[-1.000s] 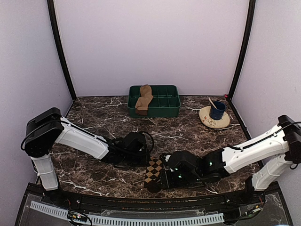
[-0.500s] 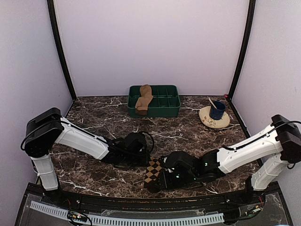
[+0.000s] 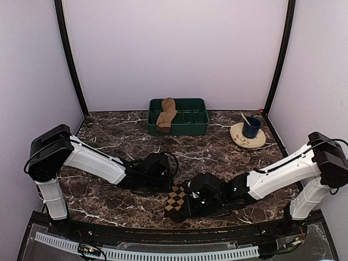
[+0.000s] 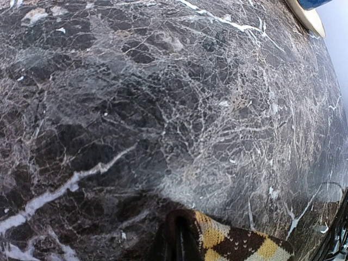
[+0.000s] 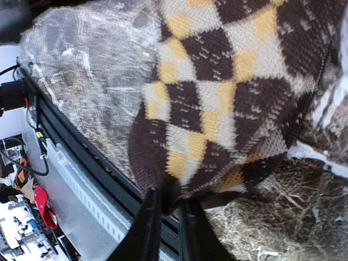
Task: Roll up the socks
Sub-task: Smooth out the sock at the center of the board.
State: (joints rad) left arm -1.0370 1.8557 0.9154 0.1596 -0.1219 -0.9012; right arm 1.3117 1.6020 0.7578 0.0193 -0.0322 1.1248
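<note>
Dark brown and tan argyle fabric sock (image 3: 176, 197): lies on the dark marble desk (image 3: 217, 155) near its front edge, between both arms.
Left fingers (image 4: 163, 249): closed, pinching the sock's far end.
Right fingers (image 5: 148, 223): closed on its near edge.
Plain tan-brown fabric sock (image 3: 166, 115): draped over the green plastic compartment tray's (image 3: 190, 117) left front wall.

Right claw (image 5: 167, 198) now tighter on argyle sock (image 5: 217, 103) edge, slightly farther left

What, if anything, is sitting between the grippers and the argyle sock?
Nothing visible stands between them. The left gripper is pinched shut on one end of the argyle sock, and the right gripper is closed on the sock's edge.
</note>
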